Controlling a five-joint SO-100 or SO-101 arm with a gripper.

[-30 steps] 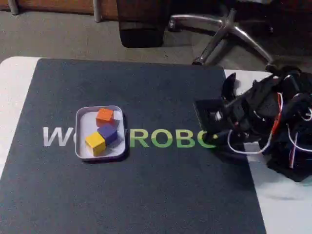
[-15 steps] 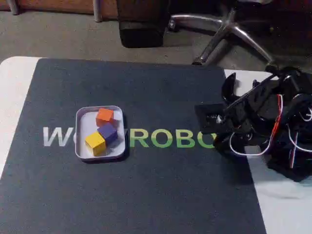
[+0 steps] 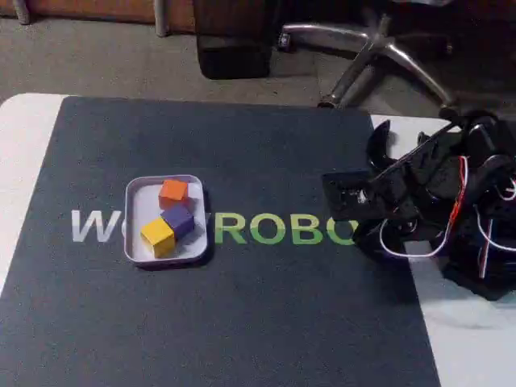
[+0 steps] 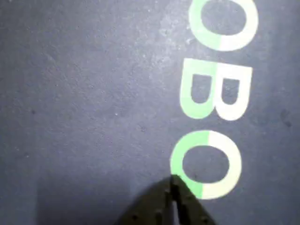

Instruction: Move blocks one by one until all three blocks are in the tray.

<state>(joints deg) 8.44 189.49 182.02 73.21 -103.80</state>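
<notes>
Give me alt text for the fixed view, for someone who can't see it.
Three small blocks, orange, blue-purple and yellow, sit together inside a shallow pale tray on a dark mat printed with white and green letters. At the right edge of the mat the black robot arm is folded low, well away from the tray.

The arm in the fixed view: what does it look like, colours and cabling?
The arm is built of black, blocky plastic parts. White cables loop loosely under it, and red or orange wires run along its right side. In the wrist view, the gripper shows as dark, tapering fingers meeting at a point. I see no markings.
</notes>
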